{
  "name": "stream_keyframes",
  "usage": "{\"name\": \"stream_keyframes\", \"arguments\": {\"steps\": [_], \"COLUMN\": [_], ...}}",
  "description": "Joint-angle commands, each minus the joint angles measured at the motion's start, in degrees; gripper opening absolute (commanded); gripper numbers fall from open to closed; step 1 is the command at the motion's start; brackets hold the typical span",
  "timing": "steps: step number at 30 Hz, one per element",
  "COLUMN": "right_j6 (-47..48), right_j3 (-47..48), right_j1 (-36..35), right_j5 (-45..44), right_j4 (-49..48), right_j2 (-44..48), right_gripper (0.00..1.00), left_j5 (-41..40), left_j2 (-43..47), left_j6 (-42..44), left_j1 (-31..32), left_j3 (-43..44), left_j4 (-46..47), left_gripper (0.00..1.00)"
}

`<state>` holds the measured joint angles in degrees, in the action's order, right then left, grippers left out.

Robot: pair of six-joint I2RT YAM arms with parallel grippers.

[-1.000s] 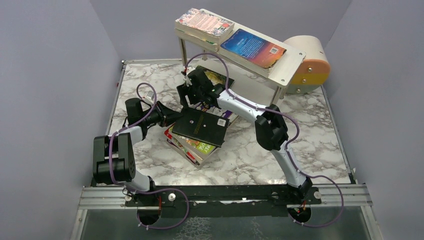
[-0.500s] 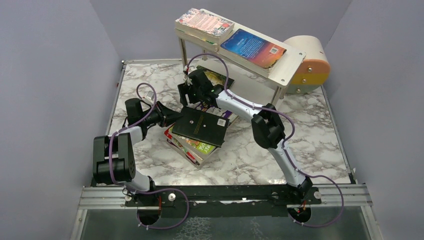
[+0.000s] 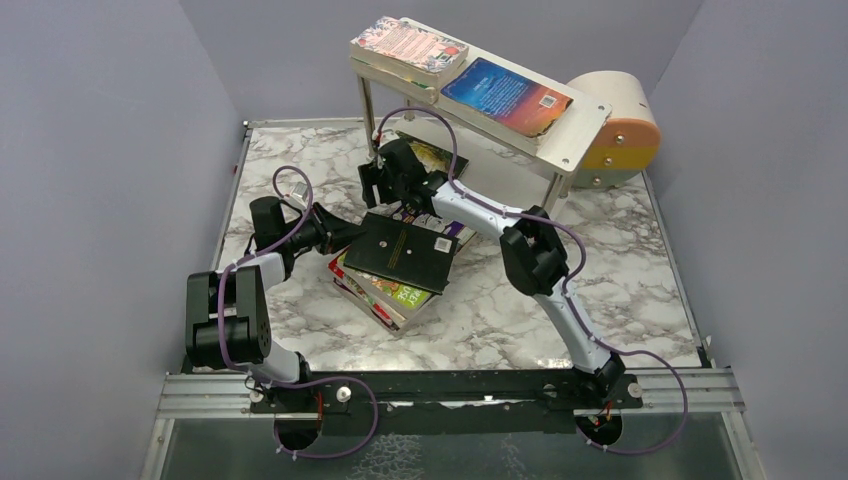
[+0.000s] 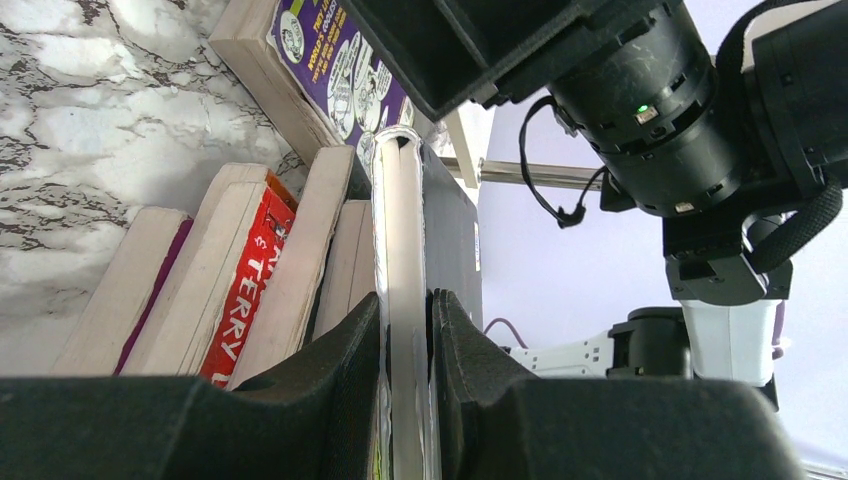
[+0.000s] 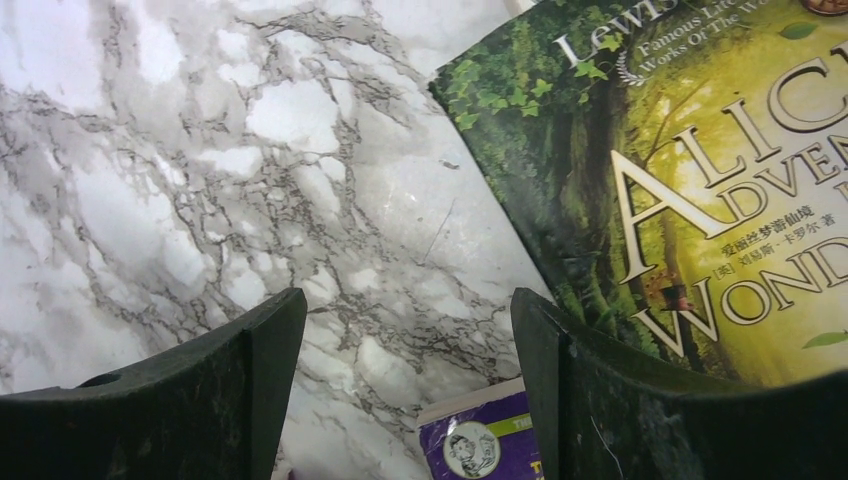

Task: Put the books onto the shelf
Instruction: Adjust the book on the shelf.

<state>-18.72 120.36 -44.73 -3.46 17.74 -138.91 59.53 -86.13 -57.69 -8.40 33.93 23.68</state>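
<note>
Left pincer [image 4: 405, 325] tight on apparently black book [image 3: 405, 250]

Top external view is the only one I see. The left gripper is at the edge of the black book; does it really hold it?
Observer: Yes. In the left wrist view the left gripper is shut on the black book, its edge pinched between both fingers.
Operator: And the other arm, does it hold anything?
Observer: No. Its wrist view shows the right gripper open and empty above the marble table.
Operator: Which books are near it?
Observer: The green Alice book lies beside it; a purple book corner shows between its fingers.
</note>
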Motion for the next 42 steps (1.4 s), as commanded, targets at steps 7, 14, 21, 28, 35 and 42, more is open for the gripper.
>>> {"name": "stream_keyframes", "arguments": {"steps": [7, 14, 21, 28, 35, 42], "right_j6": [-2.38, -2.29, -2.14, -1.99, -1.93, -2.01], "right_j3": [-2.53, -2.50, -2.87, -3.54, -3.07, -3.64], "right_j1": [3.15, 3.33, 3.75, 3.86, 4.11, 4.13], "right_j5": [-4.62, -4.55, -4.61, -4.79, -4.80, -3.80], "right_j4": [-8.20, -8.88, -9.16, -9.60, -9.65, -9.87], "right_j2": [-0.90, -1.25, -1.19, -1.02, -1.23, -0.99], "right_gripper": [0.74, 0.74, 0.74, 0.74, 0.74, 0.74], "left_j5": [2.09, 2.04, 2.00, 2.00, 2.03, 1.91], "left_j2": [1.06, 0.96, 0.96, 0.96, 0.96, 1.06], "left_j6": [2.77, 2.74, 2.68, 2.67, 2.67, 2.67], "left_j1": [-0.58, -0.67, -0.71, -0.70, -0.74, -0.89], "left_j3": [-1.29, -1.16, -1.11, -1.06, -1.06, -1.15], "left_j4": [-0.57, -0.62, -0.65, -0.65, -0.65, -0.65], "left_gripper": [0.00, 0.00, 0.00, 0.00, 0.00, 0.00]}}
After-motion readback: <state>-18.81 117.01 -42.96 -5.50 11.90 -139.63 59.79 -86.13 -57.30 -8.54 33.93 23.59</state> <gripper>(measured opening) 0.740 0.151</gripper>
